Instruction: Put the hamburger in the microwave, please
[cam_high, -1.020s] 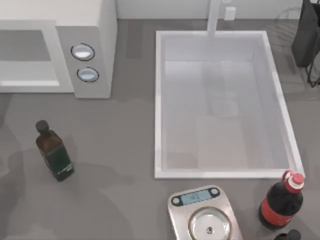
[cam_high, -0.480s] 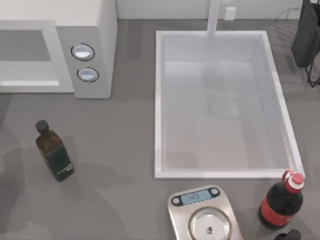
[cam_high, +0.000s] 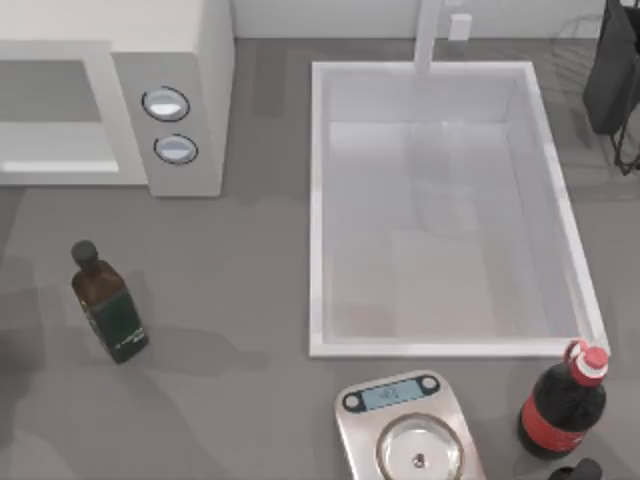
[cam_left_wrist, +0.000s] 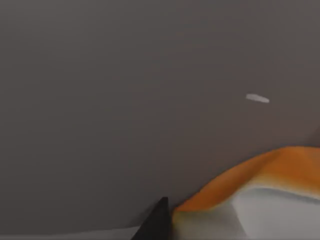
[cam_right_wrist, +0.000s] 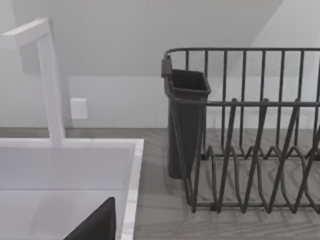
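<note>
The microwave (cam_high: 110, 95) stands at the upper left of the top view, its cavity open toward the surface (cam_high: 250, 290). Two dials (cam_high: 166, 103) sit on its grey panel. In the left wrist view, the hamburger (cam_left_wrist: 260, 172) appears as an orange-brown curve at the lower right of the frame, close to the camera, above a pale body. Whether the left pincer grips it cannot be told; the right pincer's state likewise cannot be told.

Step in hand, as judged: the hamburger is at the left arm, not yet inside the microwave. The next move calls for carrying it to the cavity opening, clearing the dark green-labelled bottle (cam_high: 108, 305) at lower left.
</note>
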